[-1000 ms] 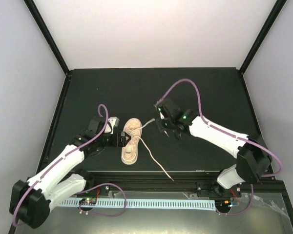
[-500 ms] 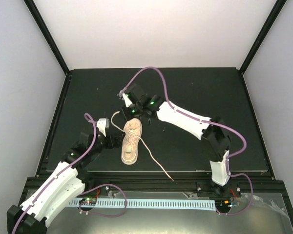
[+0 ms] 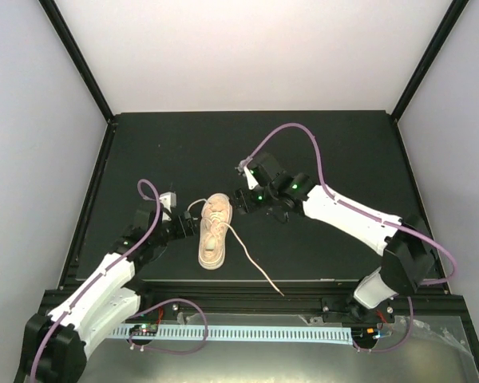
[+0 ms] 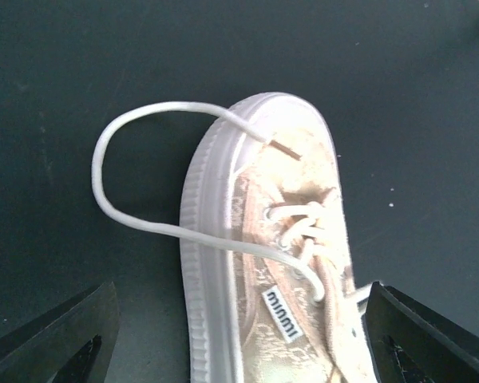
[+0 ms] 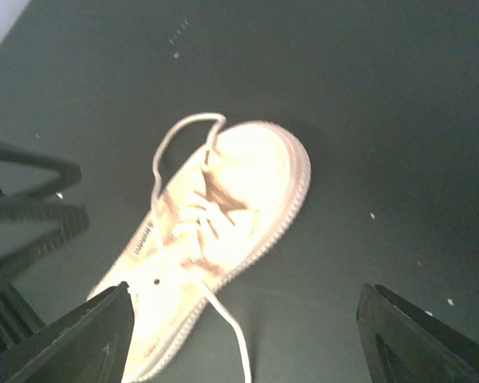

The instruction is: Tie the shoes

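The beige shoe (image 3: 212, 236) lies in the middle of the black table, toe pointing away from the arms. One lace (image 4: 104, 187) curls in a loop to the left of the toe, and its brown tip rests on the toe cap. The other lace (image 3: 255, 271) trails toward the near right edge. My left gripper (image 3: 193, 227) is open at the shoe's left side, its fingers (image 4: 60, 343) pointing toward the laced part of the shoe (image 4: 279, 263). Just right of the toe, my right gripper (image 3: 241, 199) hovers open with nothing in it, the shoe (image 5: 223, 199) ahead of its fingers (image 5: 419, 343).
The black mat (image 3: 335, 144) ends at a metal rail (image 3: 247, 307) on the near side. White walls enclose the other sides. The left arm's fingers (image 5: 28, 211) show at the left of the right wrist view. A purple cable (image 3: 287, 136) arches over the right arm.
The right gripper carried a lace end left over the toe, opened and let it go, then drew back right. The lace now loops left of the toe. The left arm shifted slightly.
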You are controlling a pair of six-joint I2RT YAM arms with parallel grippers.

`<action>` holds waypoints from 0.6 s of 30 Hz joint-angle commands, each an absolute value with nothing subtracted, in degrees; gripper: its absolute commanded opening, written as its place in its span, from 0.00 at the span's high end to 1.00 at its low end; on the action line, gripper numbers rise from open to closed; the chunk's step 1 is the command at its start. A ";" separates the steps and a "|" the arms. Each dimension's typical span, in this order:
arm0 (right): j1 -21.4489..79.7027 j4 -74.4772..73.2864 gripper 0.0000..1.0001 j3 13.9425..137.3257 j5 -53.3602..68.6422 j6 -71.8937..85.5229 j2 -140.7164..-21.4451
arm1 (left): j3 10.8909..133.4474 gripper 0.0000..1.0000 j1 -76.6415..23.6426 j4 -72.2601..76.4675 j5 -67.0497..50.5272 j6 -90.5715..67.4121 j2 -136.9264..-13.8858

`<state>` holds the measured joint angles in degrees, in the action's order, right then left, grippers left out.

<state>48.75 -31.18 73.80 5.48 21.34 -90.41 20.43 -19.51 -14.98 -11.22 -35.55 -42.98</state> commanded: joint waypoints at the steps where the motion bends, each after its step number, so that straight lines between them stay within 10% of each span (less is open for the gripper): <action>1: 49.04 -31.14 0.23 70.74 3.42 19.67 -91.17 | 22.28 0.14 -16.15 -10.28 -15.80 -36.37 -47.17; 11: 49.15 -31.07 0.49 87.55 9.89 18.86 -107.36 | 25.14 0.15 -11.72 -17.53 -14.26 -31.27 -43.79; 18: 50.35 -32.09 0.49 93.80 11.57 19.42 -115.50 | 25.05 0.06 -11.69 -18.26 -13.97 -28.61 -42.20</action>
<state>49.39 -31.14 90.52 9.65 19.44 -112.38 23.14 -12.05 -16.71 -14.59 -30.98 -42.72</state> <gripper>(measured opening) 0.510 0.925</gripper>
